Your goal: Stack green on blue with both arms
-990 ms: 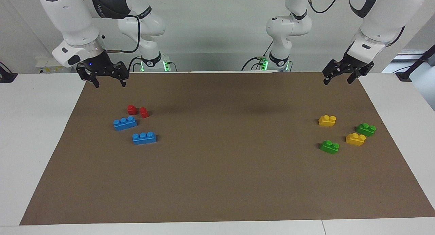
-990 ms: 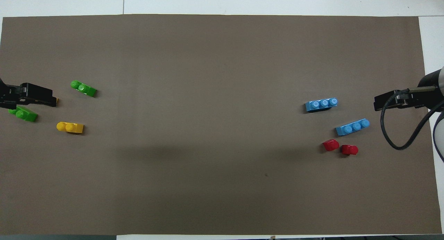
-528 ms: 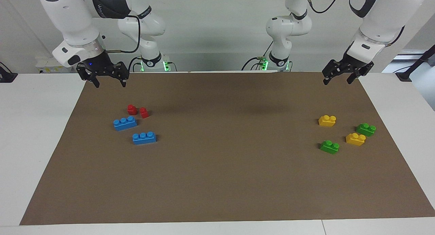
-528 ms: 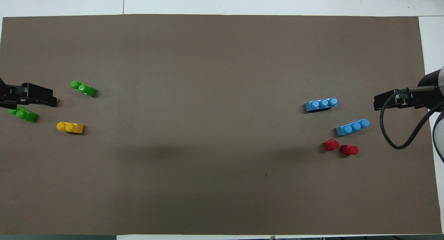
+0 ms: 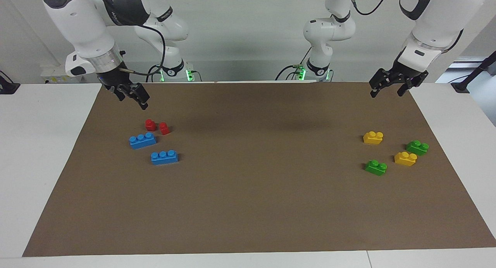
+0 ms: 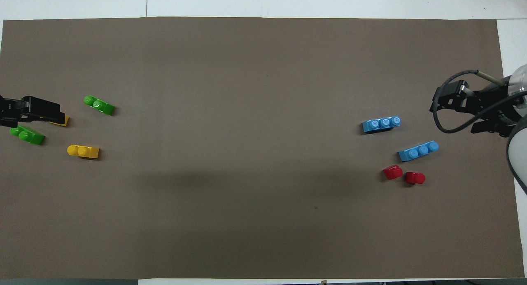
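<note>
Green two-stud plastic bricks: two (image 5: pixel 376 167) (image 5: pixel 417 147); yellow brick (image 6: pixel 61 121) half-hidden under wide-open left gripper (image 5: pixel 388 87); right gripper (image 5: pixel 133 98) wide, empty.

Bright, even light, soft shadows (sharp)

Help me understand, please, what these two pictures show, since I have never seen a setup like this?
Two white robot arms stand at a table covered by a brown mat. One picture faces them across the table; the other looks down from above their end. The right tool hangs over the mat near two red bricks and two blue bricks. The left tool hangs near two green bricks and two yellow bricks. Both tools are open and hold nothing; every brick lies on the mat.
</note>
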